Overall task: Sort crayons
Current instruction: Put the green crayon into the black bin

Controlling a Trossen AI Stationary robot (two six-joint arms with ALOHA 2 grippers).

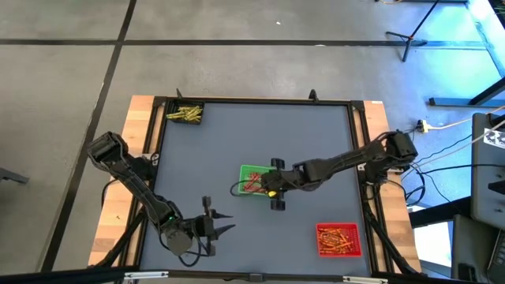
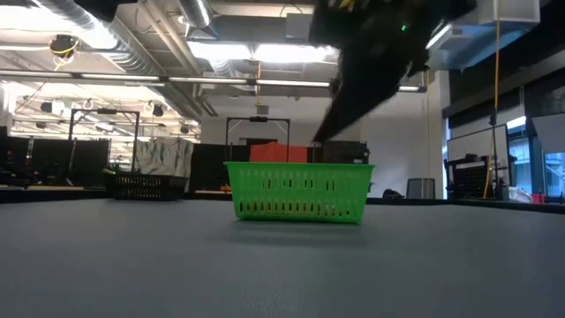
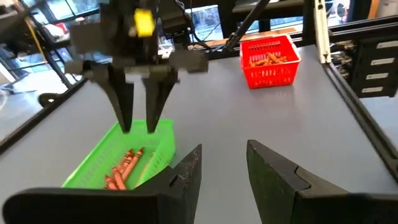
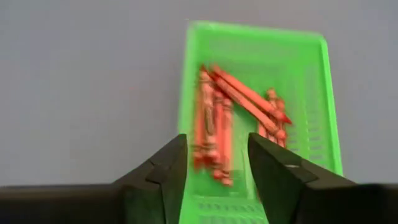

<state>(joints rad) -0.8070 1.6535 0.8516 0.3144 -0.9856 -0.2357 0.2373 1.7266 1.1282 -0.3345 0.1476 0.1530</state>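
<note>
A green tray (image 1: 254,183) stands mid-table and holds several red and orange crayons (image 4: 245,102). My right gripper (image 4: 217,174) hangs over the tray's right part, slanting down, its fingers apart. One bunch of crayons (image 4: 210,140) shows blurred just past its fingertips, inside the tray. In the left wrist view, that same gripper (image 3: 140,129) stands above the tray's far rim (image 3: 158,127). My left gripper (image 1: 225,225) waits open near the table's front left, nothing between its fingers (image 3: 186,177).
A red tray (image 1: 338,240) with orange and red crayons stands at the front right. A dark tray (image 1: 184,113) with yellow crayons is in the far left corner. Black rails (image 1: 359,142) frame the grey table top.
</note>
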